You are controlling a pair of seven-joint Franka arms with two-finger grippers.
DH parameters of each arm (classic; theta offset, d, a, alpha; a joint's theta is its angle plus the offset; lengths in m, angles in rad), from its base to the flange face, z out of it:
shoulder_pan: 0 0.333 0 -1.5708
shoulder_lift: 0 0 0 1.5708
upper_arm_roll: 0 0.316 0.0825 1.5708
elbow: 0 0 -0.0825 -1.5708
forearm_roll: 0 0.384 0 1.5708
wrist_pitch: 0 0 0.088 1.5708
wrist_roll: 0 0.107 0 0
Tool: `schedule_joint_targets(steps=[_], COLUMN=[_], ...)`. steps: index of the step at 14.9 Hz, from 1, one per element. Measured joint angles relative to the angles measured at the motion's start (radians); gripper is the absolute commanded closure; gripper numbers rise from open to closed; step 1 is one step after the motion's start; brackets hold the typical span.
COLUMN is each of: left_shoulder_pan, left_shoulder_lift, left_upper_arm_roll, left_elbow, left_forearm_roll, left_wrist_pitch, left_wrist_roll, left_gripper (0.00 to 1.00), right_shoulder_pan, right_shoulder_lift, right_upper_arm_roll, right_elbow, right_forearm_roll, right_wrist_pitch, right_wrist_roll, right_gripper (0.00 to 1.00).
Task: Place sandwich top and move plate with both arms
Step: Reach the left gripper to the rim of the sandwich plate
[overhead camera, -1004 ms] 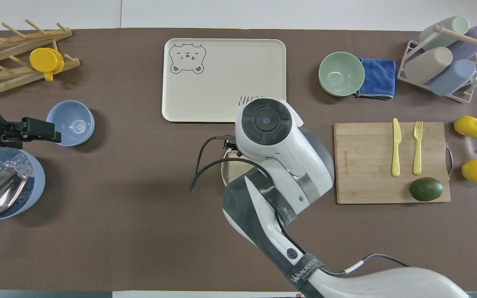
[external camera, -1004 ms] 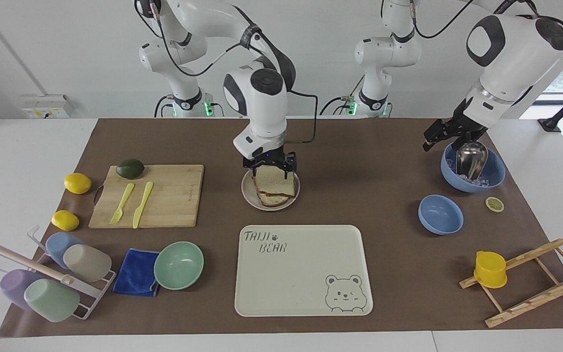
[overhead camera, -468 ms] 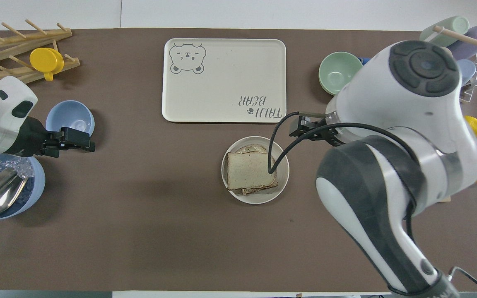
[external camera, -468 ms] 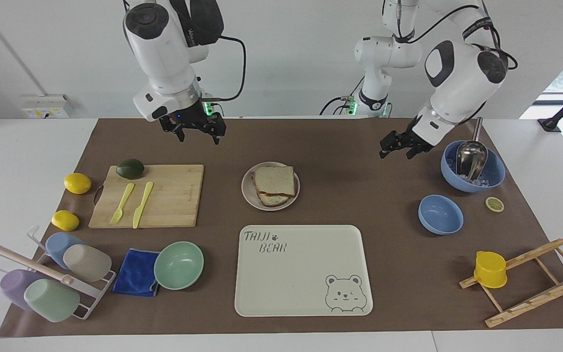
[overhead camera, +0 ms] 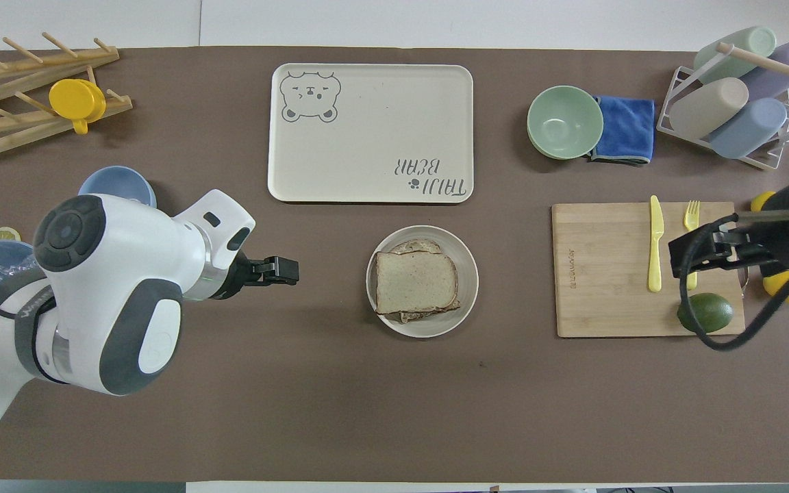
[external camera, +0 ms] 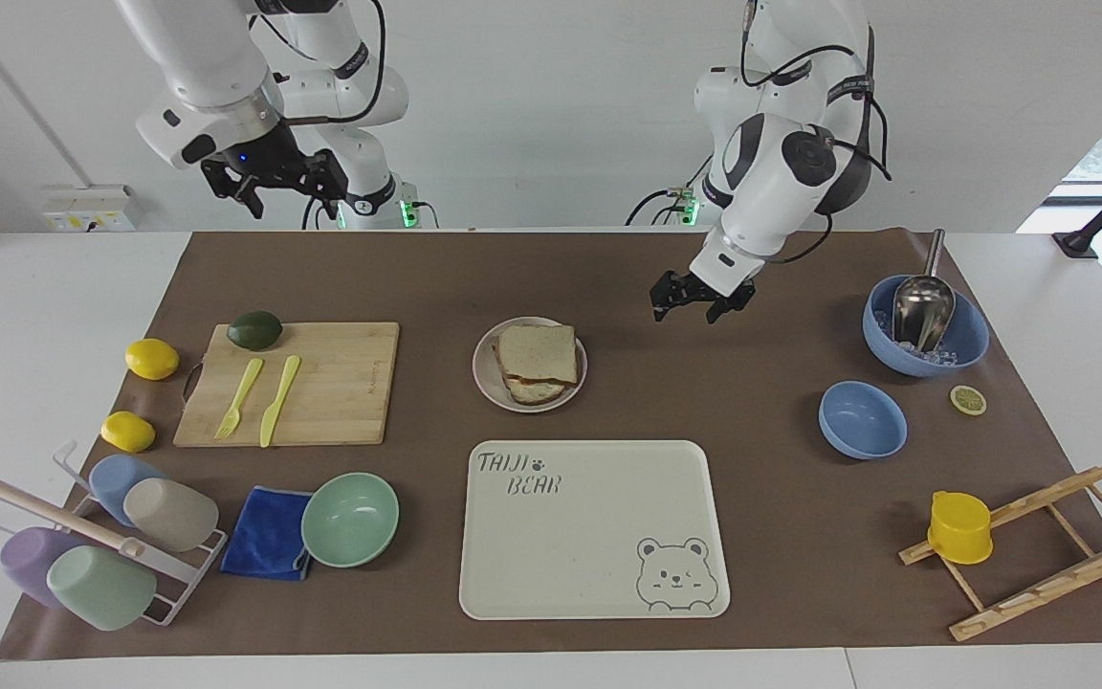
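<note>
A: Biggest first: where are the arms?
B: The left gripper (external camera: pixel 701 304) hangs over bare mat between the plate (external camera: pixel 485 381) and the ice bowl (external camera: pixel 967 346); its fingers stand open. The right gripper (external camera: pixel 274 187) is raised high over the right arm's end of the table, fingers spread, holding nothing.
A: And the plate?
B: Mid-table, nearer the robots than the bear tray (external camera: pixel 594 531).
A: The sandwich top (external camera: pixel 538 352)?
B: Flat on the sandwich, on the plate.

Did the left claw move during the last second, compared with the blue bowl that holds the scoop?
Yes. The left claw has left the blue bowl and travelled toward the plate, still moving above the bare mat.
</note>
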Motion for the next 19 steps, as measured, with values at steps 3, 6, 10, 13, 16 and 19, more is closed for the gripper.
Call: schedule_joint_targets(steps=[3,6,10,13,16,19], left_shoulder_pan=[-0.065,-0.115,-0.155,-0.158,-0.158,-0.158], left_shoulder_lift=[0.040,0.099,0.191,0.232,0.238,0.239], left_upper_arm_roll=[0.000,0.000,0.001,0.002,0.003,0.003], left_elbow=[-0.018,-0.019,-0.011,0.020,0.032,0.033], left_forearm_roll=[-0.031,-0.058,-0.103,-0.106,-0.106,-0.106], left_wrist_pitch=[0.088,0.179,0.294,0.302,0.302,0.302], left_wrist_roll=[-0.057,-0.090,-0.097,-0.108,-0.113,-0.115], left_gripper=[0.00,0.01,0.01,0.01,0.01,0.01], right_shoulder_pan=[-0.015,-0.043,-0.050,-0.052,-0.053,-0.061], right_shoulder_lift=[0.007,0.070,0.081,0.024,-0.002,-0.002], right_upper_arm_roll=[-0.006,-0.007,-0.003,-0.004,-0.012,-0.014], right_elbow=[-0.051,-0.068,-0.069,-0.110,-0.145,-0.152], right_forearm_roll=[-0.025,-0.022,-0.016,-0.016,-0.016,-0.016], right_wrist_pitch=[0.059,0.143,0.141,0.120,0.121,0.134], right_wrist_roll=[-0.009,-0.010,-0.011,-0.011,-0.011,-0.011], right_gripper=[0.00,0.00,0.00,0.00,0.00,0.00])
